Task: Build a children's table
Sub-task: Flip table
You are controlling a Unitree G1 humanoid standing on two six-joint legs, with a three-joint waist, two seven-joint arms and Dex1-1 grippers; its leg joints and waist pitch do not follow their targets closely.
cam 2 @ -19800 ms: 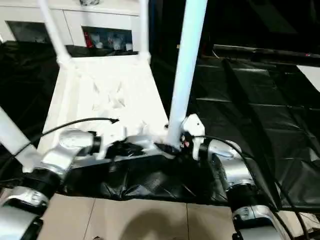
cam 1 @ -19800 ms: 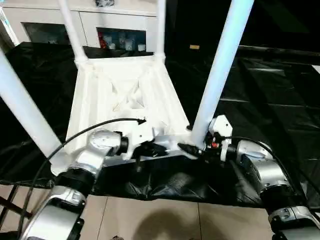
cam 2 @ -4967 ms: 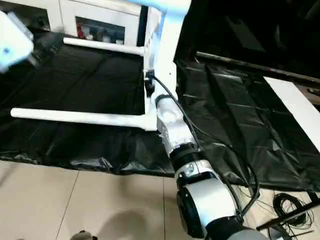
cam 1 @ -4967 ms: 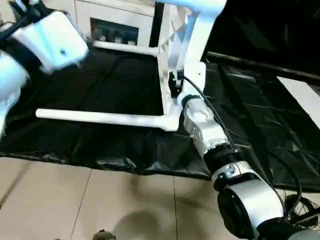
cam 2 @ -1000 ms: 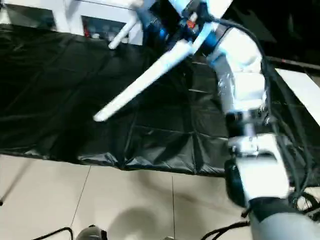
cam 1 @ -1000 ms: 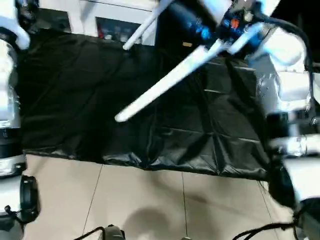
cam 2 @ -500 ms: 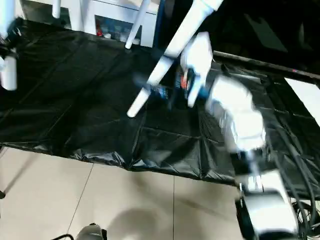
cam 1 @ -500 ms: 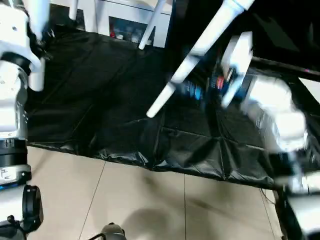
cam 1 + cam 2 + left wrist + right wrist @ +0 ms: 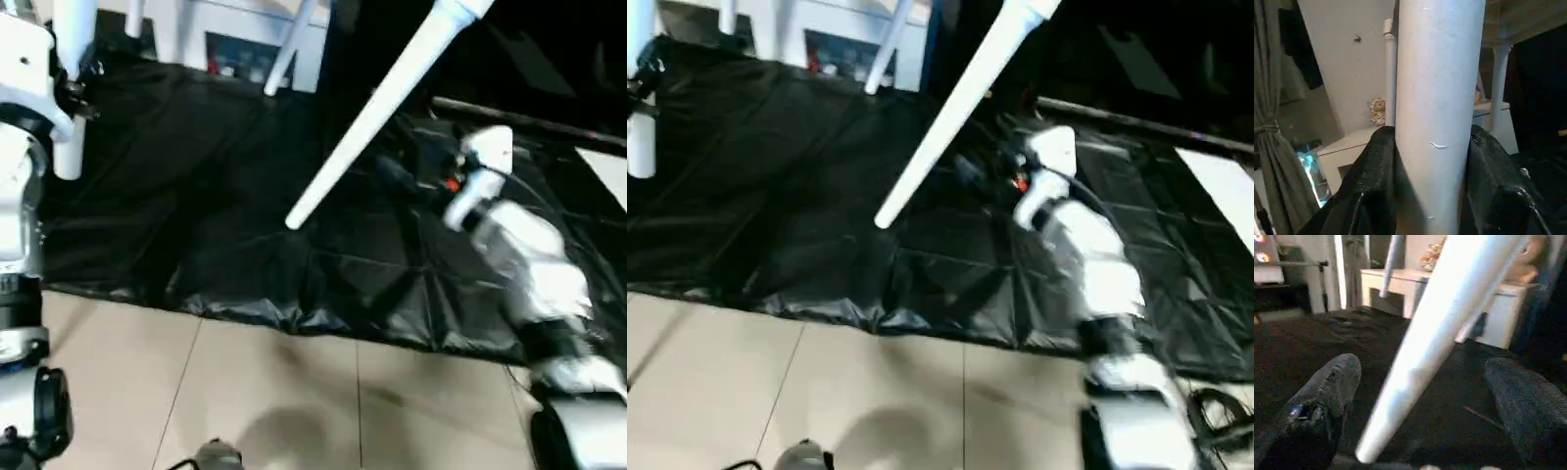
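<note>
Since 0.5 s ago the right arm has been dropped away from the slanting leg [image 9: 377, 108], now well above the black-draped worktop [image 9: 176, 176]. Head views: children's table [image 9: 460, 8] is held aloft, legs seen pointing down and toward the camera, so legs look fitted; setting it down is judged left. Left gripper [image 9: 71, 83] is seen at another leg [image 9: 71, 69]. L wrist view: fingers [image 9: 1376, 196] are clamped on that leg. R wrist view: right gripper [image 9: 1415, 401] fingers [image 9: 1327, 391] are spread wide, nothing pinched, w/ the slanting leg crossing between them.
</note>
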